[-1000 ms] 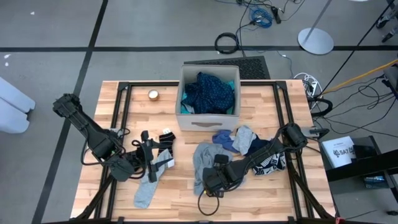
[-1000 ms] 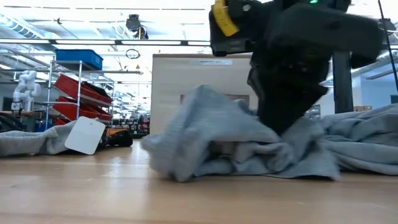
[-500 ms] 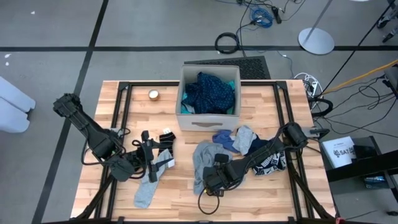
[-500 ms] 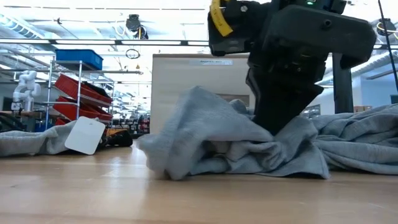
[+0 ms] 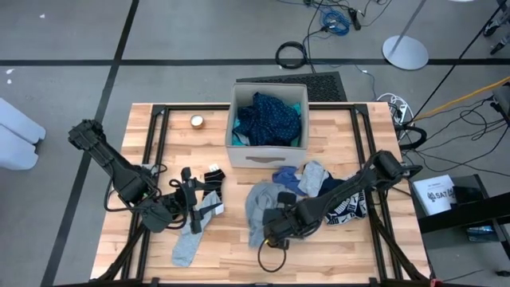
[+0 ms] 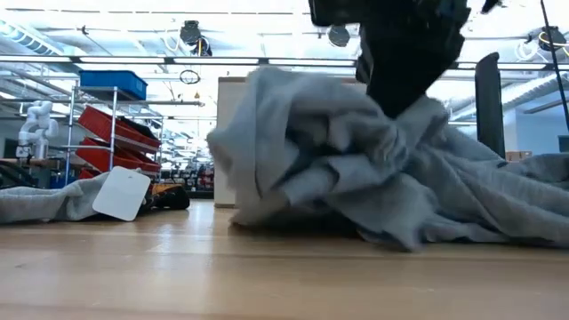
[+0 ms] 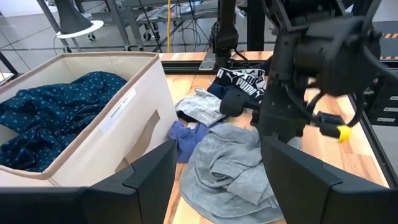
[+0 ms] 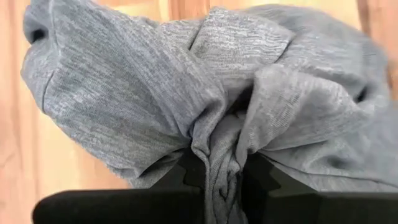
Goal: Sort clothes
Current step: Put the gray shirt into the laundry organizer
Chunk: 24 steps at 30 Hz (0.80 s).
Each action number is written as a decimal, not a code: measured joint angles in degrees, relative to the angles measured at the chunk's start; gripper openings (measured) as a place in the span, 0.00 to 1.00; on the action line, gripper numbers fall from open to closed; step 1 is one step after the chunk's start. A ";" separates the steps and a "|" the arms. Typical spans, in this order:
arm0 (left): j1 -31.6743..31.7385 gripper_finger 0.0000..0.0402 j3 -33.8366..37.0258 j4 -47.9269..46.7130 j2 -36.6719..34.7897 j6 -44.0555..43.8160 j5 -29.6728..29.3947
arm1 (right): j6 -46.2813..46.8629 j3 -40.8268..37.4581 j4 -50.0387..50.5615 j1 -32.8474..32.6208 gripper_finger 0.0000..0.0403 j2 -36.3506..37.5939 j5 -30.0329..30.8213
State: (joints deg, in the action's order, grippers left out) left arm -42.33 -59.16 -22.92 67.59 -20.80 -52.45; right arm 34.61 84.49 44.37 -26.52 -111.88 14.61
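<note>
- Pinching a grey garment (image 5: 259, 206) between my right gripper (image 5: 278, 226) fingers, I hold a bunched fold of its fabric at the front middle of the wooden table (image 5: 231, 255).
- From table height the grey cloth (image 6: 356, 160) hangs in thick folds below my dark gripper, with its lower edge on the wood.
- My right wrist camera shows the gathered cloth (image 8: 205, 93) squeezed tight between my two fingertips (image 8: 186, 177).
- Just behind it lie more clothes in a loose pile: a blue piece (image 5: 285, 178), a pale grey piece (image 5: 314, 177) and a black-and-white patterned garment (image 5: 347, 209).
- A beige box (image 5: 267, 151) stands at the back middle of the table, holding a navy dotted garment (image 5: 269, 118) over a turquoise one (image 5: 296, 108).
- My left gripper (image 5: 190, 206) hovers part open at the front left, above small black and grey socks (image 5: 189, 239).
- A small round object (image 5: 196, 121) sits near the back left.
</note>
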 joint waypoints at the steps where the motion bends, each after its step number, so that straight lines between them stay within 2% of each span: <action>1: 0.00 0.61 0.00 0.00 0.00 0.00 0.00 | -0.22 0.00 0.14 -0.02 0.10 0.64 0.04; 8: 0.00 0.61 0.00 -0.09 0.00 0.03 0.00 | -2.35 0.11 0.37 -0.02 0.10 7.23 1.11; 16: 0.00 0.61 0.00 -0.20 0.00 0.09 -0.02 | -8.27 0.20 -1.57 0.31 0.10 18.00 7.92; 20: -0.02 0.61 0.00 -0.17 0.02 0.09 0.00 | -13.48 0.22 -6.24 1.06 0.10 23.25 11.08; 24: 0.00 0.61 0.00 -0.17 0.02 0.07 0.00 | -19.45 0.27 -13.26 2.44 0.10 27.39 11.32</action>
State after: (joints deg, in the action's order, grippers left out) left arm -42.33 -59.16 -23.09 67.61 -20.73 -52.45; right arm 15.16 84.76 31.11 -24.09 -84.49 25.93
